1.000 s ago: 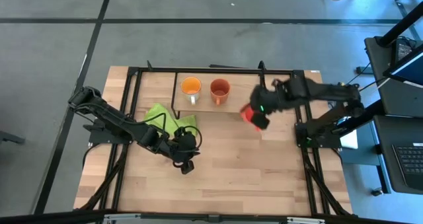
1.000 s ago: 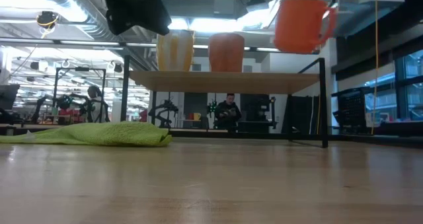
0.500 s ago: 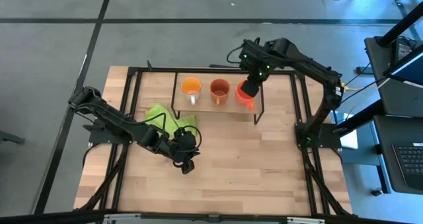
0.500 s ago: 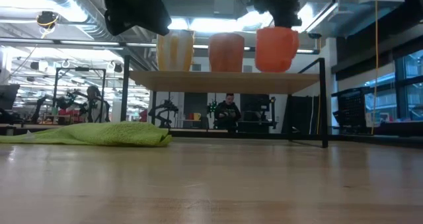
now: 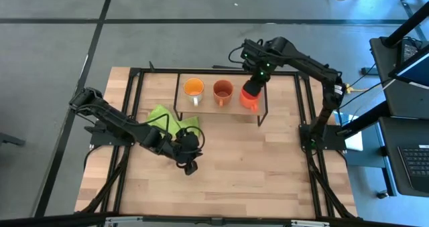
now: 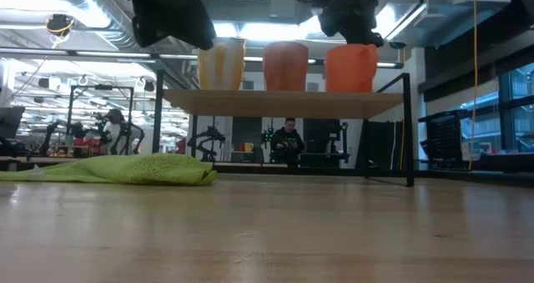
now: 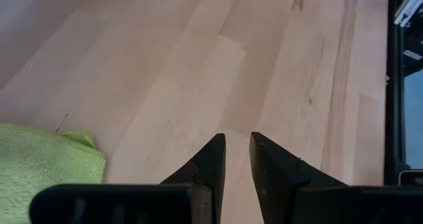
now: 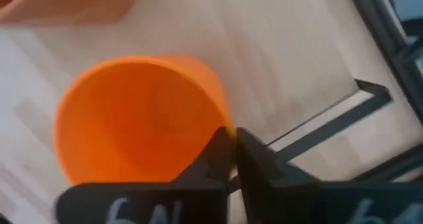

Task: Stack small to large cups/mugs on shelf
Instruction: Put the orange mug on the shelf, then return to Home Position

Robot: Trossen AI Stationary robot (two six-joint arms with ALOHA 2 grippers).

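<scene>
Three mugs stand in a row on the shelf [image 5: 208, 105] [image 6: 284, 102]: the yellow-orange one [image 5: 194, 88] [image 6: 221, 63], the brownish-orange one [image 5: 223, 90] [image 6: 285, 66] and, at the right end, the red-orange one [image 5: 249, 100] [image 6: 350, 69] [image 8: 132, 118]. My right gripper [image 5: 253, 86] [image 6: 350, 34] [image 8: 231, 141] is above the red-orange mug, shut on it. My left gripper [image 5: 190, 167] [image 7: 236, 139] waits above the bare tabletop near the green cloth, its fingers a narrow gap apart, touching nothing. My right gripper pinches the red-orange mug's rim [image 8: 221, 121] on its side toward the table's far edge, one finger inside the cup and one outside. The fingers come from above, pointing nearly straight down. The mug is upright with its bottom [image 6: 350, 89] on the shelf board.
A green cloth [image 5: 167, 120] [image 6: 125, 168] [image 7: 39, 164] lies on the table left of the shelf, next to my left arm. The shelf's black wire legs [image 6: 409, 133] stand on the tabletop. Bare wood lies in front of the shelf. A person [image 6: 289, 141] shows far behind.
My right gripper carried the red-orange mug through the air from the shelf's near right side toward the table's far edge and left. It lowered the mug onto the board's right end beside the brownish-orange mug. The mug turned, so its handle no longer shows in the low view.
</scene>
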